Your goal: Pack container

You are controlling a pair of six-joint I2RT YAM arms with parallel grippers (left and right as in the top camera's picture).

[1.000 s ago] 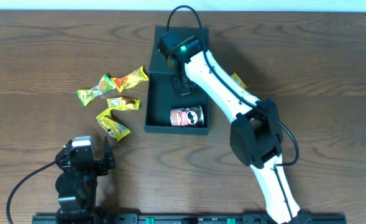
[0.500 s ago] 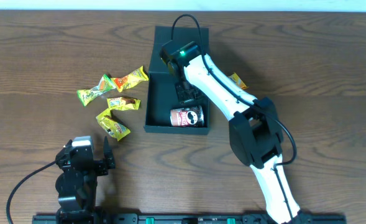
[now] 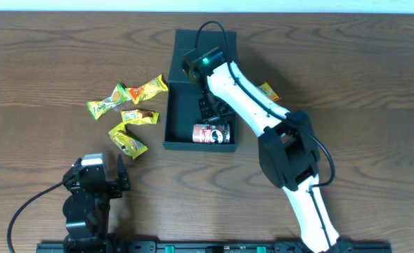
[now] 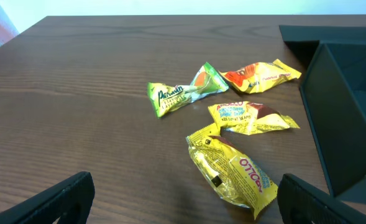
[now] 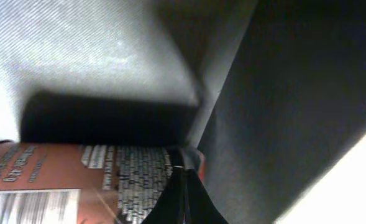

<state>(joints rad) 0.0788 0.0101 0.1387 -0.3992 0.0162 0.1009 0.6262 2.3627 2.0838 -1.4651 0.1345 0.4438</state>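
The container (image 3: 180,105) is a dark box with its flap lid (image 3: 185,42) open at the far end. A small red can (image 3: 212,133) lies on its side at the box's near end. My right gripper (image 3: 211,111) is shut and empty inside the box, just behind the can. In the right wrist view its closed tips (image 5: 184,198) sit against the can (image 5: 77,180) beside the dark container wall (image 5: 294,93). My left gripper (image 3: 120,172) stands open near the front edge. Between its wide jaws (image 4: 183,208) is bare wood, short of a yellow packet (image 4: 232,171).
Several snack packets lie left of the box: a green one (image 3: 107,102), an orange one (image 3: 147,89), a yellow-brown one (image 3: 139,116) and a yellow one (image 3: 127,140). Another yellow packet (image 3: 268,90) peeks out right of the right arm. The container's edge (image 4: 350,106) fills the right of the left wrist view.
My right gripper has moved down the inside of the box from its far part to the red can. The left arm and the packets have stayed still.
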